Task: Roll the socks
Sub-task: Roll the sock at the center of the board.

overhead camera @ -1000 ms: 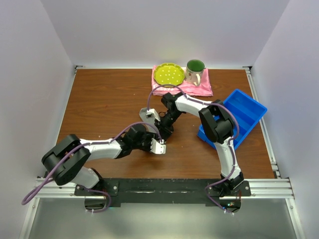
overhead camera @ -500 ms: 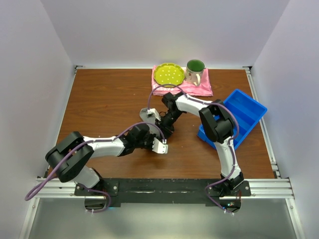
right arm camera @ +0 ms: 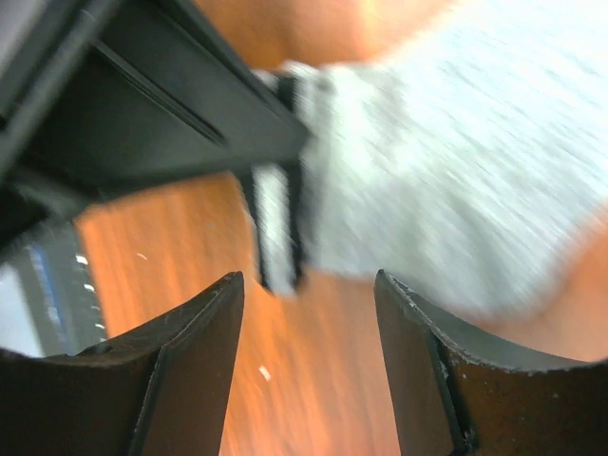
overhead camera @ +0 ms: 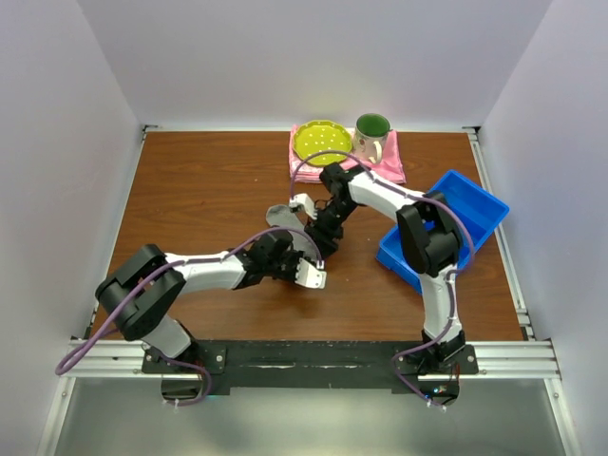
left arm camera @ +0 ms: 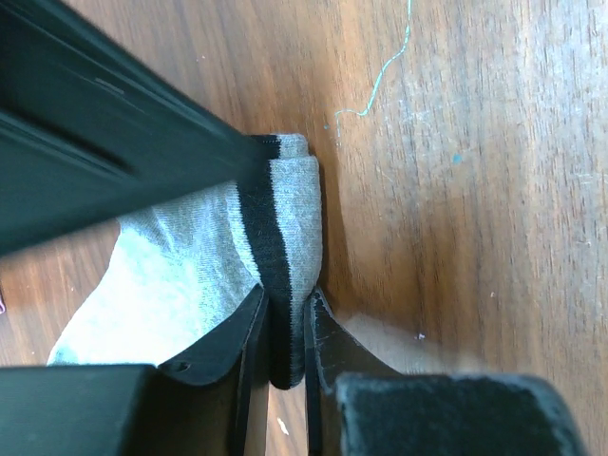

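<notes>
Left wrist: left hand (left arm camera: 283, 334) clamps sock (left arm camera: 176, 261) cuff; right hand (right arm camera: 309, 318) hovers spread.

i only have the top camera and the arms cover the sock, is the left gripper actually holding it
Observer: Yes. In the left wrist view the left gripper is pinched on the sock at one folded end.
Operator: where on the sock
Observer: On the dark stripe at that end. The grey part trails away from the fingers across the table.
Operator: and the right one
Observer: In its own wrist view the right gripper is open and holding nothing. The sock lies just ahead of it, blurred.
</notes>
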You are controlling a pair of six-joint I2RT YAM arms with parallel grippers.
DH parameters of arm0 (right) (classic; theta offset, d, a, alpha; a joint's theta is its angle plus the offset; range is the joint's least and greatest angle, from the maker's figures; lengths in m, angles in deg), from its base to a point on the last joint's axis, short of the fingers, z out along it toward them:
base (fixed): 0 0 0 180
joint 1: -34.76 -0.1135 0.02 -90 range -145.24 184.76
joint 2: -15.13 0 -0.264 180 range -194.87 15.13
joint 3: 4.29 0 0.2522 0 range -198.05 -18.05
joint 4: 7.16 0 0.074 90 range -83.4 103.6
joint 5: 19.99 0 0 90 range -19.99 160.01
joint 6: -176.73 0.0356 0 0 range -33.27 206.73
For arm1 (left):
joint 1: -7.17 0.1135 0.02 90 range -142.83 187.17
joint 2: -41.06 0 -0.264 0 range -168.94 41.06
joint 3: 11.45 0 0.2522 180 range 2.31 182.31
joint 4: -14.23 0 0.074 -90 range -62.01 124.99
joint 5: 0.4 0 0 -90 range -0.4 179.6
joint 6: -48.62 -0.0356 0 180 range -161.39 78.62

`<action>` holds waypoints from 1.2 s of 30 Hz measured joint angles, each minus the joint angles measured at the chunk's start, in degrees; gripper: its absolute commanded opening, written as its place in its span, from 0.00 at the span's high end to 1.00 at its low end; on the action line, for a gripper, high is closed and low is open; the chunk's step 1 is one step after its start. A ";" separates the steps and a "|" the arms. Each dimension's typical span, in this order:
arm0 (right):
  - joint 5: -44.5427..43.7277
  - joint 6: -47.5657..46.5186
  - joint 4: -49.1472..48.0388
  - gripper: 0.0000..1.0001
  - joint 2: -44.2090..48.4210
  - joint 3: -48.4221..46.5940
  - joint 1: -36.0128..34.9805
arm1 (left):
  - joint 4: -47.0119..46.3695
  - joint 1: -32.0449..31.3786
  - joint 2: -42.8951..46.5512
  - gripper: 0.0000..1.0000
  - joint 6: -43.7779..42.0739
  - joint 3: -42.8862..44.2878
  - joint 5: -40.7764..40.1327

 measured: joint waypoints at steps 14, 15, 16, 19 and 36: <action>-11.91 2.64 -8.28 0.18 20.44 6.58 7.08 | 14.05 1.49 -4.37 1.00 0.81 10.25 3.23; -12.57 2.73 -8.90 0.16 21.81 7.52 7.19 | 15.28 1.81 -5.03 1.00 0.96 11.37 3.98; -13.25 2.86 -9.81 0.08 23.47 8.81 7.30 | 16.24 2.10 -5.55 1.00 1.07 12.22 4.59; -15.74 2.97 -12.87 0.05 29.64 13.92 7.39 | 19.98 3.32 -7.50 1.00 1.20 15.45 7.30; -20.59 -2.43 -22.77 0.11 51.21 32.63 5.73 | 41.40 11.87 -21.11 1.00 1.20 33.77 26.25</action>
